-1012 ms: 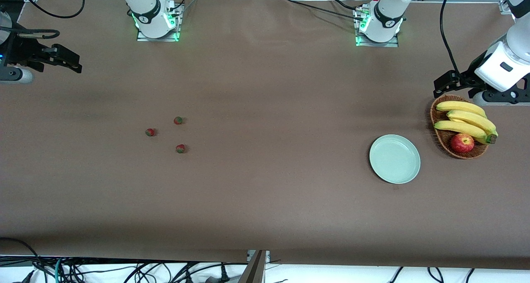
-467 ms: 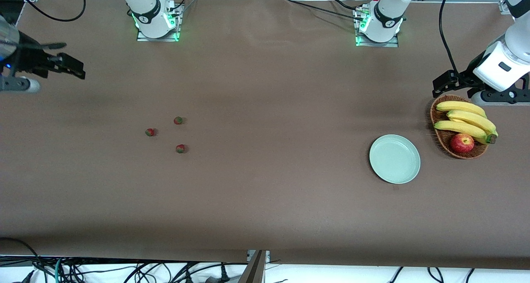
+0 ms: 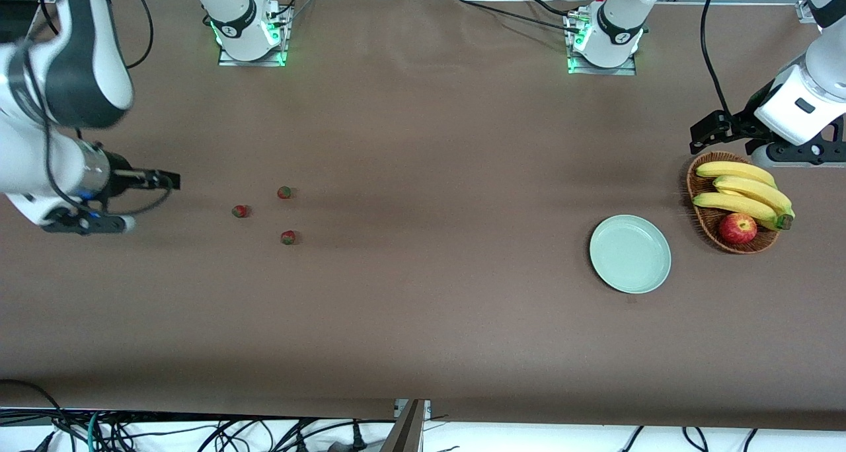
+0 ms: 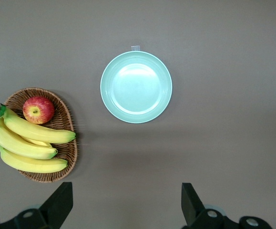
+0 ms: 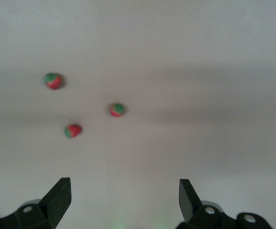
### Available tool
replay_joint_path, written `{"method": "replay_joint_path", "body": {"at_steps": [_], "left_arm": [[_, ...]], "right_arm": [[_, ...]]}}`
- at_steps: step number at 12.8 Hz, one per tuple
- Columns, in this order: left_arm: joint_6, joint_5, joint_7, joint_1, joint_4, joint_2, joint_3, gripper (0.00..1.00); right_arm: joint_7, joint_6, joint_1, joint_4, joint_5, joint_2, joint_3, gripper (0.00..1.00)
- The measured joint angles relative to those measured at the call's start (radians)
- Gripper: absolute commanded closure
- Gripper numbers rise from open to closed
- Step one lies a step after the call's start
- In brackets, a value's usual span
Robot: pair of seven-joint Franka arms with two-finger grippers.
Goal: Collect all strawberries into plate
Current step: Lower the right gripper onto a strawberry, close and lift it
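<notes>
No text, label or number can be read — nothing legible anywhere.

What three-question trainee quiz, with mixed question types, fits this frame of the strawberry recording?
1. True or false: one of the three small red strawberries with green caps already lies in the round pale mint-green plate.
2. Multiple choice: the brown wicker basket holds A) yellow bananas and a red apple; B) strawberries; C) nothing.
3. Fill in: the open right gripper hangs over the table near the ____, while the open left gripper waits near the basket.

Key: 1 false; 2 A; 3 strawberries.
</notes>
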Motion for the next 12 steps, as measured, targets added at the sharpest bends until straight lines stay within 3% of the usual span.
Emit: {"method": "replay_joint_path", "body": {"at_steps": [7,9,12], "left_arm": [[0.000,0.000,-0.001,-0.001,0.000,0.000,-0.002,0.00],[0.000,0.000,-0.001,-0.001,0.000,0.000,-0.002,0.00],[0.000,0.000,-0.001,-0.001,0.000,0.000,-0.002,0.00]], "right_arm": [[0.002,0.486,0.005,-0.267,0.000,0.161,0.025,0.00],[0.003,0.577,0.009,-0.313,0.000,0.201,0.029,0.00],[0.003,0.611,0.010,-0.346,0.000,0.216,0.029,0.00]]}}
